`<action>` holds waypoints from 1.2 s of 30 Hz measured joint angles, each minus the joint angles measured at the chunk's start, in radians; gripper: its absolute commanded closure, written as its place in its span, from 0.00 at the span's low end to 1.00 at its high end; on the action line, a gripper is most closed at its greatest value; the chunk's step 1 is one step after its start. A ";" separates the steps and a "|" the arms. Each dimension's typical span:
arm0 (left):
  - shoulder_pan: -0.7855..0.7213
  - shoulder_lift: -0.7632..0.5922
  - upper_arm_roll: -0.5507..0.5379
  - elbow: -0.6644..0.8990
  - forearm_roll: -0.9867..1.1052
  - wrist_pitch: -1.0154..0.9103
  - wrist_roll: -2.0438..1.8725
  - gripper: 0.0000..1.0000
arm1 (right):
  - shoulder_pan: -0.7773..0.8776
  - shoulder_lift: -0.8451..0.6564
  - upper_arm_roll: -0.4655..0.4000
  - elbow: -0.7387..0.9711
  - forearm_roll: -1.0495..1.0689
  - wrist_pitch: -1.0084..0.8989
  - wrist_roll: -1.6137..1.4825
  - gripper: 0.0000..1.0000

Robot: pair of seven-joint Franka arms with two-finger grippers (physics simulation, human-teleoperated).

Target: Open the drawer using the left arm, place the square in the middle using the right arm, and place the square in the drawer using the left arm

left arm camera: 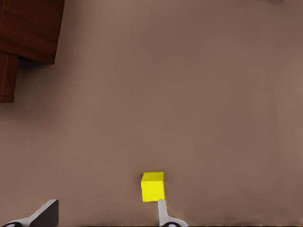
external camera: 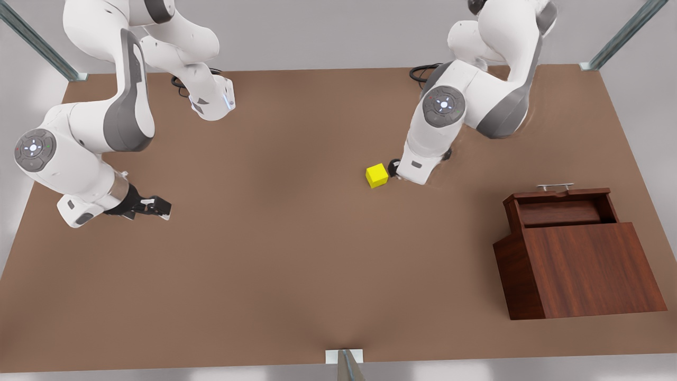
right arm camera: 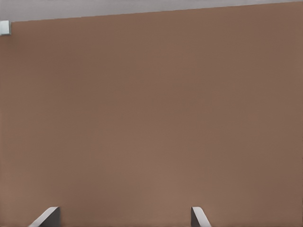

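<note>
My left tool hangs high over the desk near its middle, fingers spread wide and gripping nothing. The left wrist view shows one fingertip in line with the square but well above it, the other well off to the side, so the square sits at one side of the gap. In the front view my own wrist blocks those fingers; there the square lies just beside that wrist on bare desk.

My right tool waits at the front view's left, fingers apart and empty, with plain desk ahead in its wrist view.

The drawer stands pulled out from the cabinet at the front view's right, handle at its far edge, well apart from the square. The left wrist view catches a corner of the cabinet.
</note>
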 measured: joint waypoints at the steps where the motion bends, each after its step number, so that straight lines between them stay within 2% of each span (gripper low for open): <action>1: -0.046 0.029 0.001 -0.012 -0.012 0.017 -0.117 0.00 | 0.000 0.001 0.000 -0.001 0.000 0.000 0.000 0.00; 2: -0.055 0.032 0.002 -0.064 -0.021 0.025 -0.318 0.00 | -0.001 0.001 0.000 -0.002 0.000 0.000 0.000 0.00; 4: -0.058 -0.101 0.012 -0.431 -0.039 0.383 -0.655 0.00 | -0.001 0.001 0.000 -0.002 0.000 0.001 -0.002 0.00; 5: -0.055 -0.105 0.012 -0.503 -0.046 0.485 -0.720 0.00 | 0.000 0.001 0.000 -0.002 0.001 0.002 -0.002 0.00; 7: -0.073 -0.080 0.033 -0.531 -0.077 0.586 -0.858 0.00 | 0.000 0.003 0.000 -0.003 0.002 0.003 -0.002 0.00; 10: -0.099 -0.047 0.052 -0.646 -0.146 0.786 -1.590 0.00 | 0.000 0.009 0.000 -0.004 0.002 0.016 -0.002 0.00; 12: -0.117 -0.065 0.071 -0.739 -0.171 0.849 -1.731 0.00 | 0.001 0.009 0.000 -0.006 0.002 0.017 -0.002 0.00; 15: -0.148 -0.159 0.093 -0.871 -0.179 0.908 -1.727 0.00 | 0.003 0.016 0.000 -0.005 0.002 0.020 0.000 0.00; 18: -0.171 -0.155 0.093 -0.968 -0.166 1.016 -1.722 0.00 | 0.006 0.018 0.000 -0.005 0.002 0.028 0.000 0.00; 21: -0.165 -0.162 0.096 -1.027 -0.148 1.019 -1.721 0.00 | 0.006 0.019 0.000 -0.005 0.002 0.031 0.002 0.00; 28: -0.166 -0.155 0.117 -1.121 -0.126 1.104 -1.723 0.00 | 0.008 0.022 0.000 -0.005 0.003 0.035 0.006 0.00; 36: -0.186 -0.117 0.116 -1.121 -0.120 1.152 -1.723 0.00 | 0.008 0.030 0.001 -0.004 0.004 0.048 0.009 0.00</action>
